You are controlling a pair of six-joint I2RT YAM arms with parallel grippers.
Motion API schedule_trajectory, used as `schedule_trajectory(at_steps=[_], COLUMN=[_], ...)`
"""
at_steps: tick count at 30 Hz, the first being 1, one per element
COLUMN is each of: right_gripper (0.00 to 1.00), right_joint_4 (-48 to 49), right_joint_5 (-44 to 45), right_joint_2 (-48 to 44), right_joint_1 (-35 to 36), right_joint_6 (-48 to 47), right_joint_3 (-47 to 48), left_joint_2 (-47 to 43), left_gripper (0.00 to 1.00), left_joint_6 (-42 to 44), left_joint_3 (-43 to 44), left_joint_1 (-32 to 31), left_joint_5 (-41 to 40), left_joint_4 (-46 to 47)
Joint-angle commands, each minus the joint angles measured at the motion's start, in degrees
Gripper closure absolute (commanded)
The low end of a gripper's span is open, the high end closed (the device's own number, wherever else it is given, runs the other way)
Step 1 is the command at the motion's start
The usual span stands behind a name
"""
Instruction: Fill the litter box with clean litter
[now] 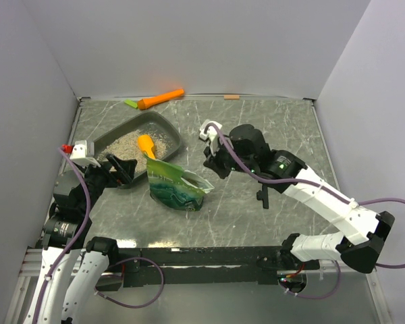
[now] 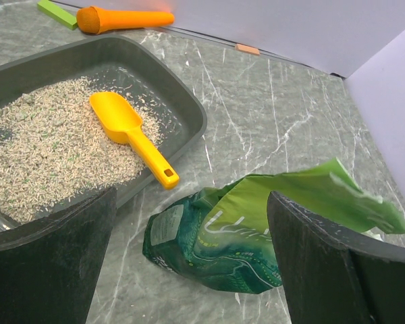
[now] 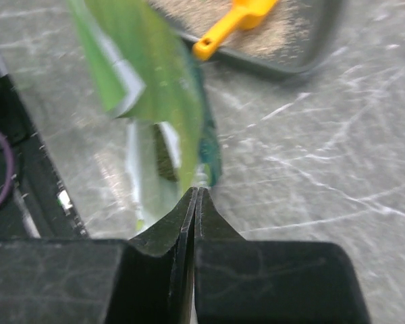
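My L hand (image 1: 126, 170) is spread wide, empty, by the litter box (image 1: 167, 127) near end. In the box: clean litter (image 2: 47, 155) w/ yellow scoop (image 2: 129, 132) on top. Green bag (image 2: 209, 246) slumps on table (image 1: 270, 121) beside it. My R hand (image 3: 196, 192) is pressed together at bag's top edge

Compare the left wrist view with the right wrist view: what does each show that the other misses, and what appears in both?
Only the left wrist view: the orange carrot-shaped toy, the green strip beside it, and the left gripper, open. Only the right wrist view: the right gripper, fingers pressed together, and a purple cable at the left edge. Both: the green bag, the yellow scoop, the litter box holding clean litter, and the marbled table.
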Motion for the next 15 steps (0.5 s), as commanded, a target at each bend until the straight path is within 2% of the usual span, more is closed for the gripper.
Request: schedule_trajectory(at_steps=[1,15], right_gripper=[1.0,1.0], right_joint_4=[0.44,3.61], right_joint_5=[-2.67,-4.16], right_joint_2=[0.77,5.96], right_joint_1=[2.78,4.19], right_joint_6=[1.56,2.97], right_joint_3=[-1.54,-2.51], left_joint_2=[-0.49,-0.75], left_gripper=[0.03,0.03], left_joint_6=[0.01,0.01], left_joint_3=[-0.24,-0.16], left_joint_1=[0.14,0.14], left_joint_5=[0.13,0.13], left_joint_4=[0.47,0.47])
